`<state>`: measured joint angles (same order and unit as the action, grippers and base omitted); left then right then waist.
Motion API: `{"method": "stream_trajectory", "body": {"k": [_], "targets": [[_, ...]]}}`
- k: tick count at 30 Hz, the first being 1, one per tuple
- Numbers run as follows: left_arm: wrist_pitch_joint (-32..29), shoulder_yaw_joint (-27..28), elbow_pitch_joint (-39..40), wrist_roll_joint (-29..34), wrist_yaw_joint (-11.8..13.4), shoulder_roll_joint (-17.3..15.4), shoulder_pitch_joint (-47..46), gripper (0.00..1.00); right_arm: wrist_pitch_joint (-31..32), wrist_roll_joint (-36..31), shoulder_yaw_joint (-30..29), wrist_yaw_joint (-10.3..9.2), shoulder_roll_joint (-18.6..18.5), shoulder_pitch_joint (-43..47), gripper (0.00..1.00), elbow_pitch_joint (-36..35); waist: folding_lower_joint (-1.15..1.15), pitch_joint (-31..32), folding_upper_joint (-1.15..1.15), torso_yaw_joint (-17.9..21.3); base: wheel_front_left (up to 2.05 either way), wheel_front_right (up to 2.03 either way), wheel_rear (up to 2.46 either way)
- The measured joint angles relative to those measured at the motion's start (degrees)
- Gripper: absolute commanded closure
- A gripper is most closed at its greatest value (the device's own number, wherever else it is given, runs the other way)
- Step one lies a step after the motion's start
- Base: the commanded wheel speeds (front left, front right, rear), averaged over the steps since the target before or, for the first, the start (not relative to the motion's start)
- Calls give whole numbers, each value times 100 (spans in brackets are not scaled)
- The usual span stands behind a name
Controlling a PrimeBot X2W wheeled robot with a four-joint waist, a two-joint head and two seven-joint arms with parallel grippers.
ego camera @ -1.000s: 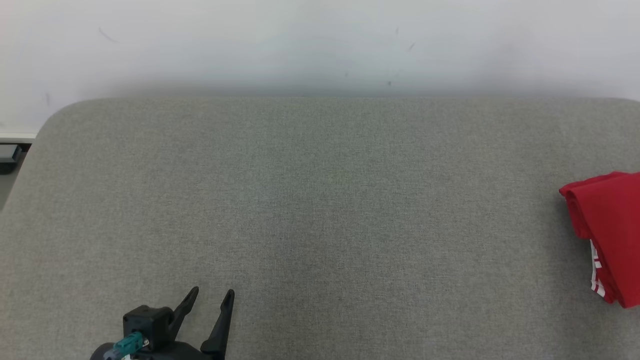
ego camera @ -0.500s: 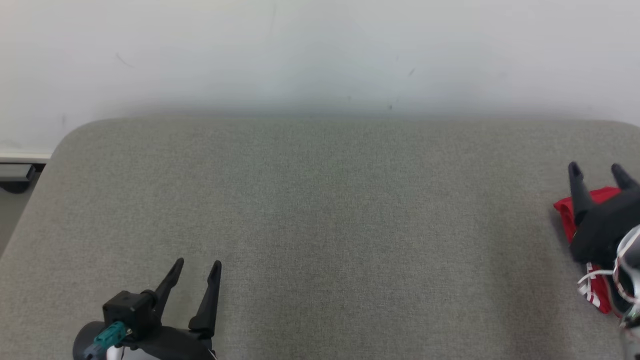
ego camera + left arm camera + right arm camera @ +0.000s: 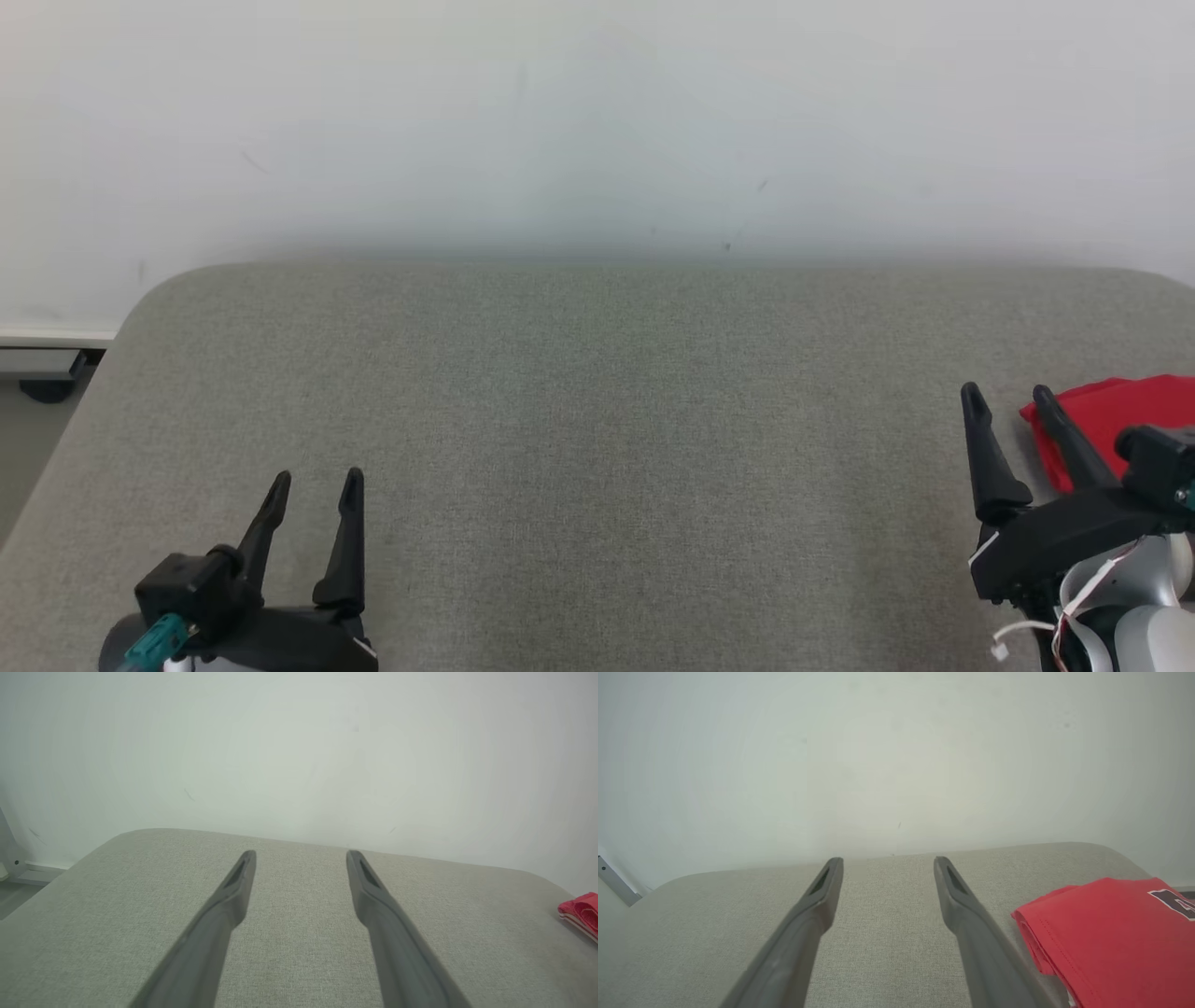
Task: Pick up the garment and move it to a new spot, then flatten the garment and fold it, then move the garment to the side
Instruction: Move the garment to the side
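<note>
The garment (image 3: 1116, 411) is a red folded cloth lying at the far right of the grey padded table (image 3: 597, 439). In the right wrist view the garment (image 3: 1111, 933) shows a dark print at its right end and lies just right of that gripper's fingers. The left wrist view catches a sliver of the garment (image 3: 581, 912) at its right edge. My right gripper (image 3: 1008, 397) stands open at the lower right, its fingers beside the garment's left edge, with nothing between them. Far from the cloth, my left gripper (image 3: 316, 481) stands open at the lower left.
A pale wall (image 3: 597, 121) rises behind the table's rounded far edge. Off the table's left end, a strip of floor and a dark fitting (image 3: 42, 369) show below the wall.
The head camera has tilted up, so the table sits lower in the picture. My right gripper has come into view and drawn back left, off the garment. The left gripper stays open.
</note>
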<state>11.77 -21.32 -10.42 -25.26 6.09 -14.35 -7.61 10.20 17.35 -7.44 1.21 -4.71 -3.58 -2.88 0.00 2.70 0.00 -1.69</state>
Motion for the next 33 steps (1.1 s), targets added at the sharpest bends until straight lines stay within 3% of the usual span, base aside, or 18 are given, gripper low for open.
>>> {"method": "stream_trajectory", "body": {"k": [9,33], "targets": [[20,343,-220,-202,52,156,283,0,-483,31,225,132,55,313,0,508,0,139,0,71,0,0,0],[-22,432,-356,-411,54,177,404,0,-1133,171,481,130,144,429,0,898,0,185,0,196,0,0,0]]}}
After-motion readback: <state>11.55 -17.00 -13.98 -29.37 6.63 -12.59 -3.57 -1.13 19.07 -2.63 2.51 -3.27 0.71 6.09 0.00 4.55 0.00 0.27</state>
